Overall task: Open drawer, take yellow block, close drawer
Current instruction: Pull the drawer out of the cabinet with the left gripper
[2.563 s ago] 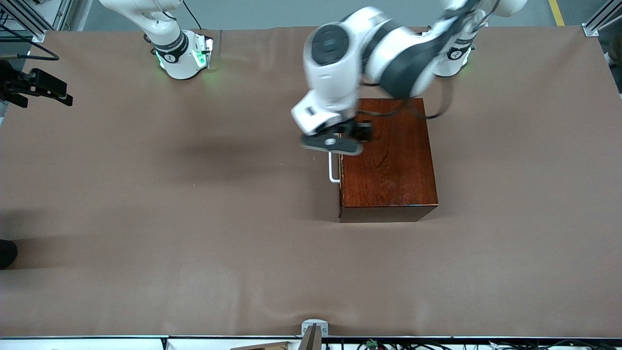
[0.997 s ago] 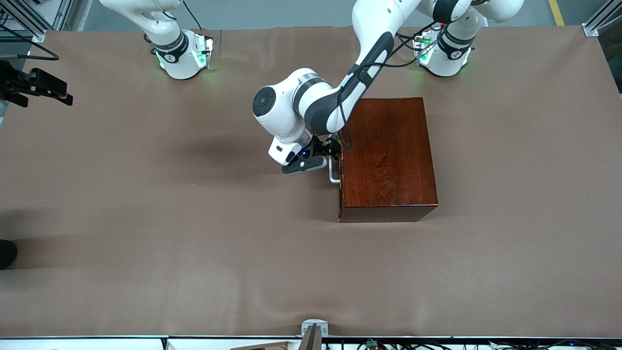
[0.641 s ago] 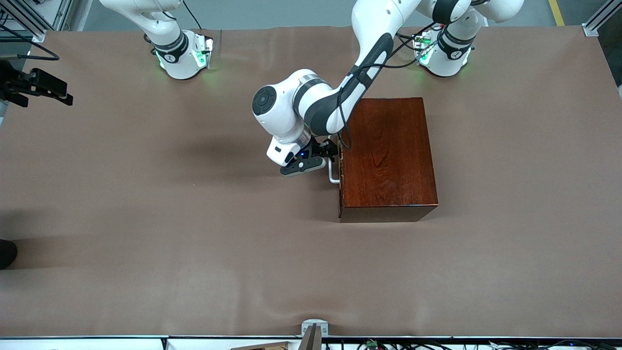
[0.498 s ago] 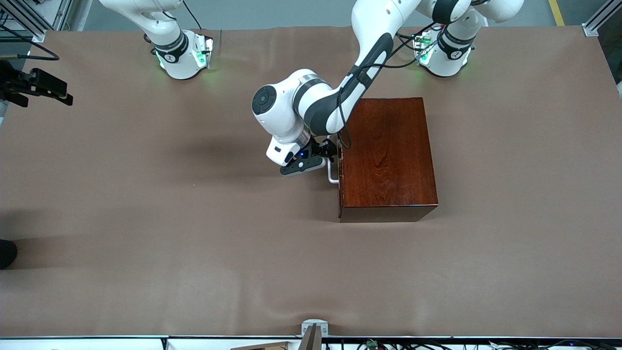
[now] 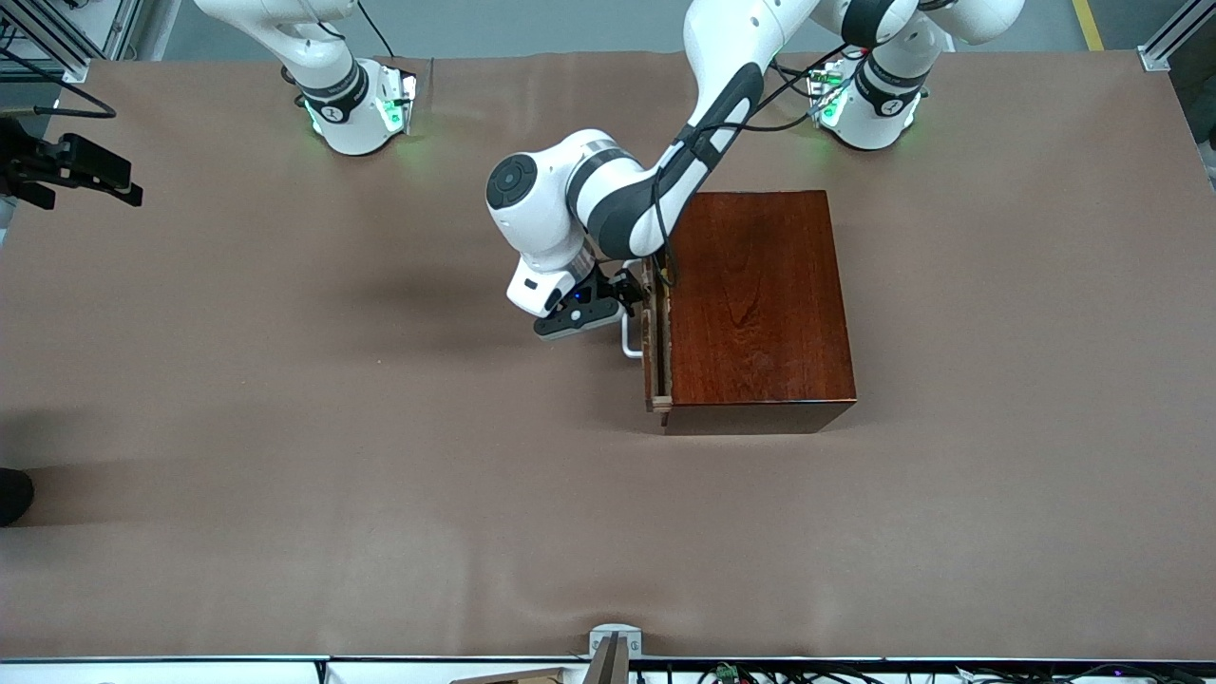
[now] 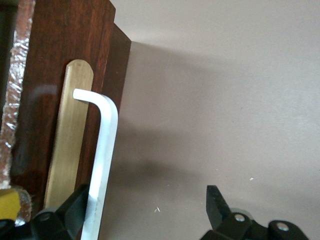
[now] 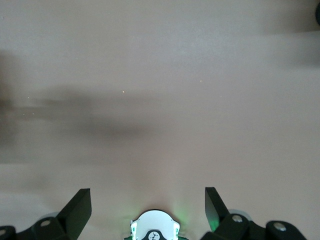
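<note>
Drawer point(image 5: 657, 342) handle beside left tool point(image 5: 616, 302) (ajar)

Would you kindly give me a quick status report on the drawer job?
Left gripper open, one finger hooked inside the white handle. Drawer cracked open a little from the wooden box. Right gripper open, waiting over bare table. Yellow block not in clear view.

A brown cloth-covered surface point(image 5: 285, 427) fills the view. Aluminium frame posts point(image 5: 1173, 43) stand at ten o'clock, grey floor point(image 5: 532, 24) at twelve, cables point(image 5: 855, 673) at five.
</note>
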`<state>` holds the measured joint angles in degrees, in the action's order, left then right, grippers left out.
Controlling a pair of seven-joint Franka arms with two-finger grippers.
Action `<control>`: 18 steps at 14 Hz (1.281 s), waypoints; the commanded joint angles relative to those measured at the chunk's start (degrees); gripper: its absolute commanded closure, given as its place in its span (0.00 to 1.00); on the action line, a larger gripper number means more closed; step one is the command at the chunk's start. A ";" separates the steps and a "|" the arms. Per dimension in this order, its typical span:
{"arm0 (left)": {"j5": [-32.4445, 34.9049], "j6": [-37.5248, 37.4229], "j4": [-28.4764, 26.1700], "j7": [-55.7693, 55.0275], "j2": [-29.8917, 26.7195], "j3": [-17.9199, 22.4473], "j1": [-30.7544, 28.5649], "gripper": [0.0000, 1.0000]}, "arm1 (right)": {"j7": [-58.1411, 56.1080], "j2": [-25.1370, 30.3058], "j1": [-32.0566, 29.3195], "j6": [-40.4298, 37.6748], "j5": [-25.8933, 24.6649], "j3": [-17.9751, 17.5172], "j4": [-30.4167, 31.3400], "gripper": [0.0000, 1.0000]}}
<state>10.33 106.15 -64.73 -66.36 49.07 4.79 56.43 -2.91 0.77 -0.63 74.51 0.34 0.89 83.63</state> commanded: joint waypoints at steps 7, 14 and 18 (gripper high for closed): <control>-5.41 14.69 2.24 -7.19 2.26 -1.81 0.52 0.00 | -0.61 -0.33 -1.48 -0.59 0.36 -0.45 -0.48 0.00; -5.41 18.57 2.16 -9.66 1.47 -1.81 0.61 0.00 | -0.61 -0.33 -1.48 -0.59 0.45 -0.45 -0.57 0.00; -5.33 16.90 2.16 -9.57 0.33 -1.54 0.43 0.00 | -0.61 -0.33 -1.48 -0.59 0.36 -0.45 -0.57 0.00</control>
<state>5.94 124.14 -64.22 -75.42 49.71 3.02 56.82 -2.91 0.68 -1.04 74.50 0.34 1.00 83.63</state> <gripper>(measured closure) 0.000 0.000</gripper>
